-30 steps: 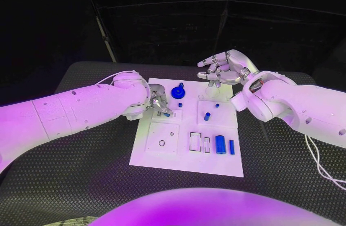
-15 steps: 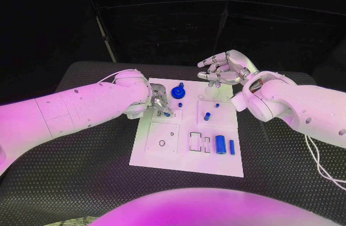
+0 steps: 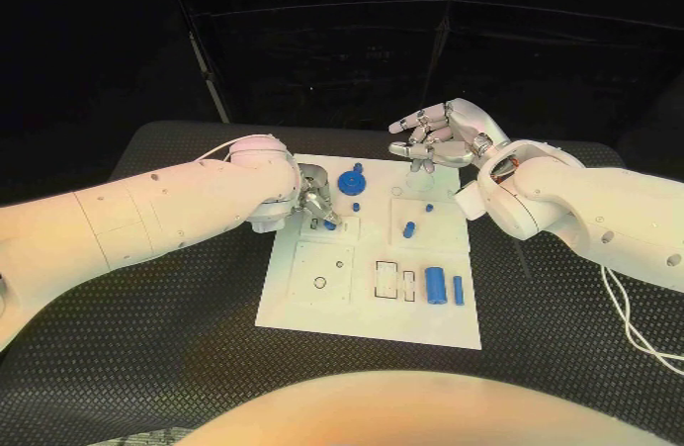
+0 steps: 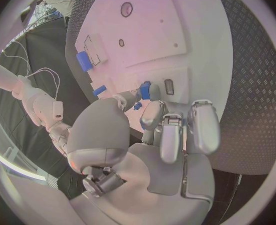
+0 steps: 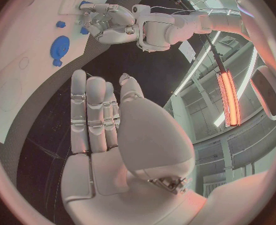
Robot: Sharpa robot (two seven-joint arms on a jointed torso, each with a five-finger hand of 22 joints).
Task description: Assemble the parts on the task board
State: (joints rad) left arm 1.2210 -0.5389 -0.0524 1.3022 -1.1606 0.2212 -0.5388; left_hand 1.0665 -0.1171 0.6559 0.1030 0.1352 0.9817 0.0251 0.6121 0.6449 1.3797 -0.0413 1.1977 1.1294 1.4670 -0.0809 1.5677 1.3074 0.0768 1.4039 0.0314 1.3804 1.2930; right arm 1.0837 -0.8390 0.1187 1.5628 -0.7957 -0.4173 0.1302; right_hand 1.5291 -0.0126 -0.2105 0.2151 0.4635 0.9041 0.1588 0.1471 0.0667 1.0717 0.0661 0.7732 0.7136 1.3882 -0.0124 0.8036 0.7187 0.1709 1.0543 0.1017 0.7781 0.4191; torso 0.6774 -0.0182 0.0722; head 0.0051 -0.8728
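The left hand (image 3: 313,202) pinches a small blue part (image 3: 328,224) at the far left of the white task board (image 3: 321,308). The right hand (image 3: 439,137) hovers empty over the board's far edge, fingers spread. No writing is readable.

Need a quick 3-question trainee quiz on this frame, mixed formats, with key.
1. True or false: the right hand is holding a blue part.
2. Which hand works a small blue part at the task board? A) left hand B) right hand C) both
3. Fill in: the two blue cylinders lie side by side near the board's ____ edge, as the head view shows it.

Key: 1 false, it hangs empty with fingers apart. 2 A. 3 right.
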